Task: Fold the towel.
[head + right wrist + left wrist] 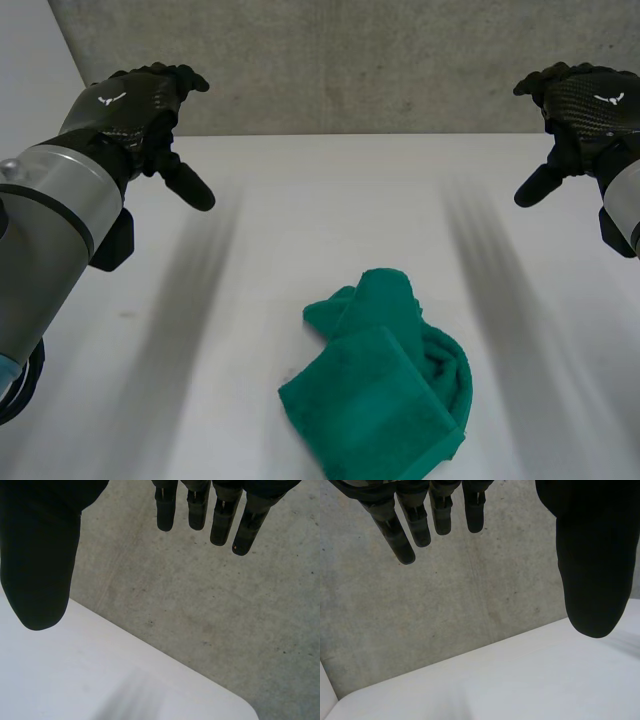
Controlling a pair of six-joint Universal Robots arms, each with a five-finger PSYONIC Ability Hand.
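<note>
towel [375, 400]: green, bunched in rough overlapping layers by the tabletop [330, 200]'s near edge, about midway along | left robot hand [140, 105]: up over the far left corner, fingers wide, holding nothing | right robot hand [585, 100]: likewise over the far right corner | progress: towel still crumpled, not folded yet, all the folding left

In the head view the towel [385, 400] runs off the bottom edge at lower centre, so its nearest corner is clipped. Its top fold hides the layers beneath. The left arm [50, 230] is cut off by the left edge and the right arm [625, 205] by the right edge. In the wrist views the frame's edge cuts off the left hand [592, 555] and the right hand [40, 550] at the palm.
</note>
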